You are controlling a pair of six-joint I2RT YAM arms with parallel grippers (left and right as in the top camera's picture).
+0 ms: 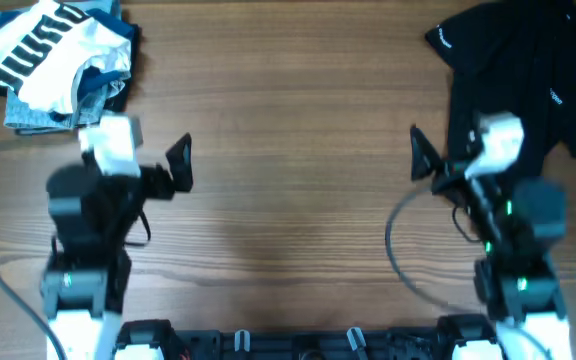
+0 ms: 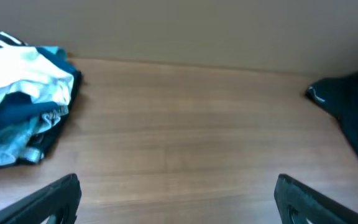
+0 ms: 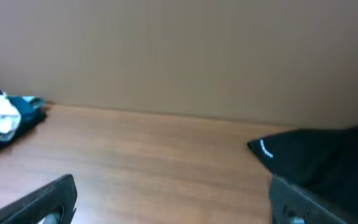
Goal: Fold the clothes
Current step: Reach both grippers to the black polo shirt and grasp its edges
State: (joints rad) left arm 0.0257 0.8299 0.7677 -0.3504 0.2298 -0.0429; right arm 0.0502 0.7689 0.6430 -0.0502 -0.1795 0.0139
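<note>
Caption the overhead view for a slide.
Left hand and right hand open above table; black shirt crumpled back right, clothes pile back left.

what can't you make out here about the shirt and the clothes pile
- Black shirt, overhead: near part hidden under the right arm; top and right edges crop it.
- Its white logo prints: too small to read in any view.
- Clothes pile, overhead: white striped garment covers the blue and grey ones beneath.
- Right wrist: the frame edge crops most of the shirt.
</note>
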